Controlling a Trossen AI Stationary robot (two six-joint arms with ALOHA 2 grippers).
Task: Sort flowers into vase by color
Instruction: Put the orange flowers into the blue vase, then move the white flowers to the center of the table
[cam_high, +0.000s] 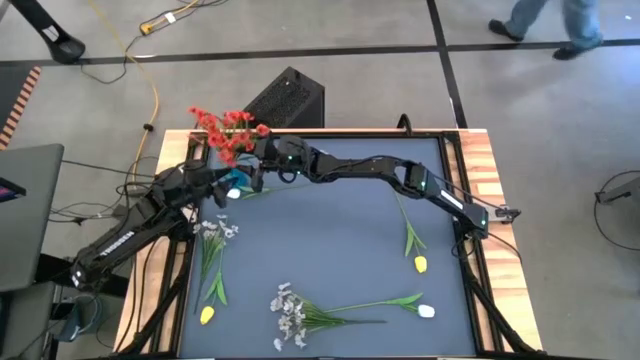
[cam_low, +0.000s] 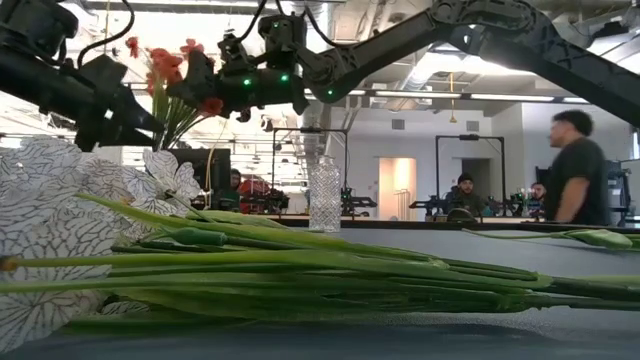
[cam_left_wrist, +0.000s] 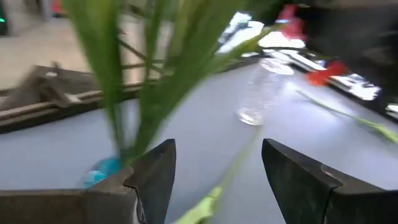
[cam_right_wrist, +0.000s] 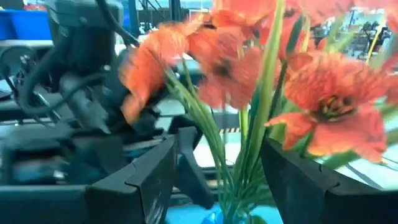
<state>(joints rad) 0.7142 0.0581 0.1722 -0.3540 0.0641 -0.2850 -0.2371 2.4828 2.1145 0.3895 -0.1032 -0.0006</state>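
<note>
Both grippers are meeting at the far left part of the dark blue table (cam_high: 330, 240), around the bunch of red artificial blossoms on green stems (cam_high: 225, 132). The bunch is standing upright in a holder with a blue base (cam_high: 236, 181), close to the far left corner, so its long axis is vertical.

The right gripper (cam_high: 262, 152) is reaching across the table from the right side. Its two dark fingers are standing apart, and in its wrist view the green stems (cam_right_wrist: 245, 168) are rising between them, not pinched. The left gripper (cam_high: 228, 185) is moving just beside the blue base, a little nearer and lower; its fingers are also apart and are holding nothing.

I judge that both open grippers are to draw away next, because the red bunch is already standing in its holder.

The clear ribbed glass vase (cam_low: 323, 195) is standing upright farther along the table; the overhead view does not show it clearly. The other flowers are lying flat: a yellow tulip bud (cam_high: 207, 315) near left, a spray of small white blossoms (cam_high: 290, 312) near centre, a white tulip bud (cam_high: 427, 311) and another yellow bud (cam_high: 421, 264) to the right.
</note>
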